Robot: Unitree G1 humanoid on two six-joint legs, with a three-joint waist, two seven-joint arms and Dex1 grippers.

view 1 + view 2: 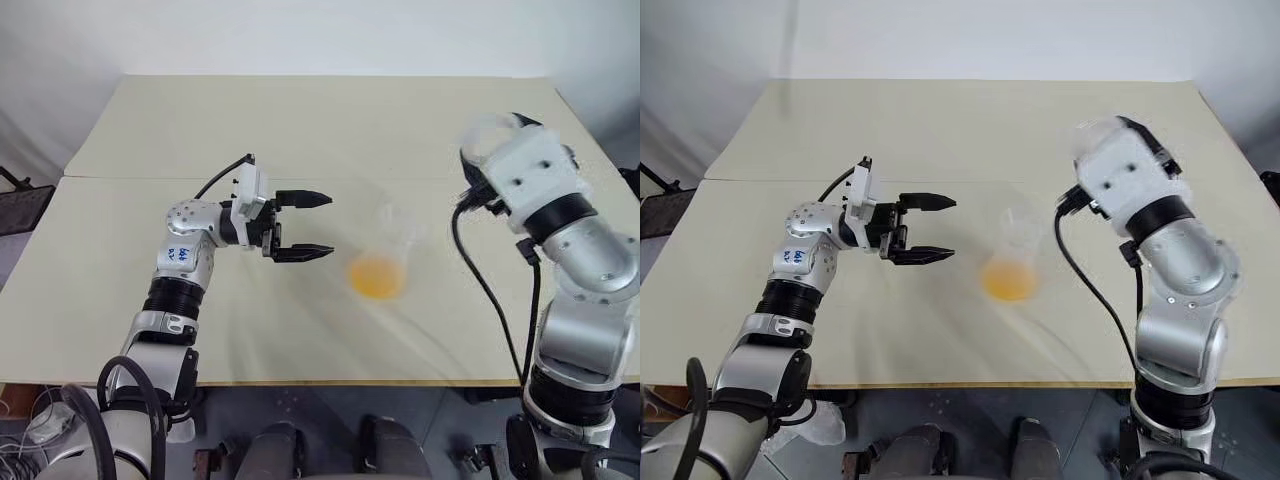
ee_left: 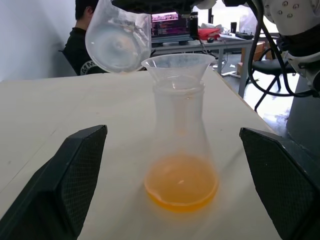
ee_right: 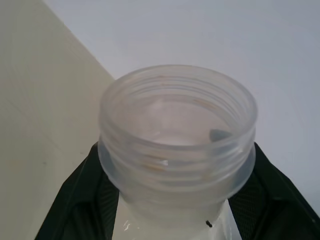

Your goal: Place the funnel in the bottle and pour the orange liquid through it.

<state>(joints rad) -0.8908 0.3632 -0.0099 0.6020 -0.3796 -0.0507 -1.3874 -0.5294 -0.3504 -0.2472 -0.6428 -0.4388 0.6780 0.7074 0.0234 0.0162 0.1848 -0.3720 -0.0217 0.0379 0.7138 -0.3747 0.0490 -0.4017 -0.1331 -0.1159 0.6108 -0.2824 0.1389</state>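
**Orange liquid in the bottle, cup held aloft**

Beige tabletop [image 1: 300, 120] stretched under both arms. Near its middle stood the bottle [image 2: 180, 145], the funnel [image 2: 177, 65] seated in its neck and the orange liquid [image 2: 181, 184] pooled in its base. Just beside it, the left gripper [image 1: 303, 226] pointed at the bottle with fingers spread wide, touching nothing. Well apart, the right gripper [image 3: 175, 200] was pinching a clear, empty-looking threaded-rim cup [image 3: 177, 135], raised above the table.
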